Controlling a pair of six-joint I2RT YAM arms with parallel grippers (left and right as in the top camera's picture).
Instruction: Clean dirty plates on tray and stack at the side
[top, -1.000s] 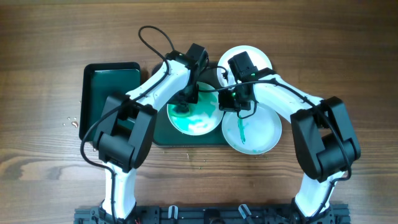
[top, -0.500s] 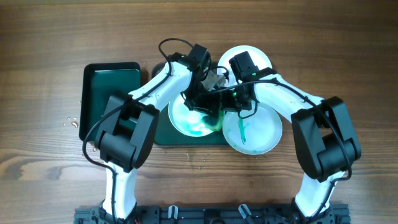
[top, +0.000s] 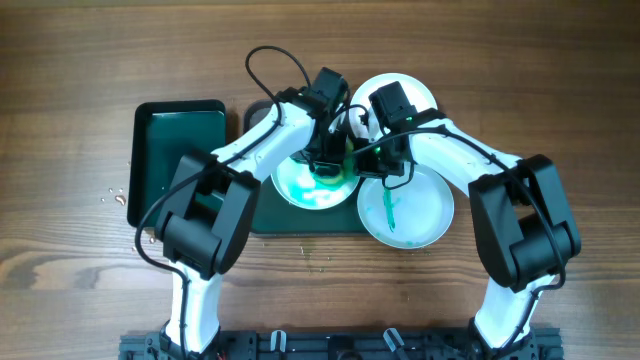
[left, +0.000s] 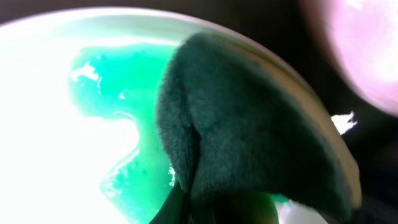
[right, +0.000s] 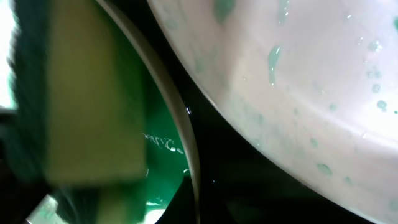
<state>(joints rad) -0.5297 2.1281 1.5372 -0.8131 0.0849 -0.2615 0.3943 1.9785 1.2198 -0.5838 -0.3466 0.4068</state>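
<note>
Centre plate (top: 300, 190), green smear, lies on the tray (top: 300, 222) mid-frame. Second plate (top: 415, 215), also smeared, sits just right of the tray. Third plate (top: 405, 92) is above it, mostly white. Left pincer (top: 328, 168) grips a dark green sponge (left: 249, 143) pressed on the centre plate's upper right edge. Right pincer (top: 383, 168) sits between the two smeared plates; it's shut. Sponge tray (top: 175, 150) at left on the counter (top: 80, 60).

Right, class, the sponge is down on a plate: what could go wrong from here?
1. The sponge sits near the rim of the smeared plate, so green liquid may spill onto the tray.
2. The left gripper and right gripper crowd together there and could collide.
</note>
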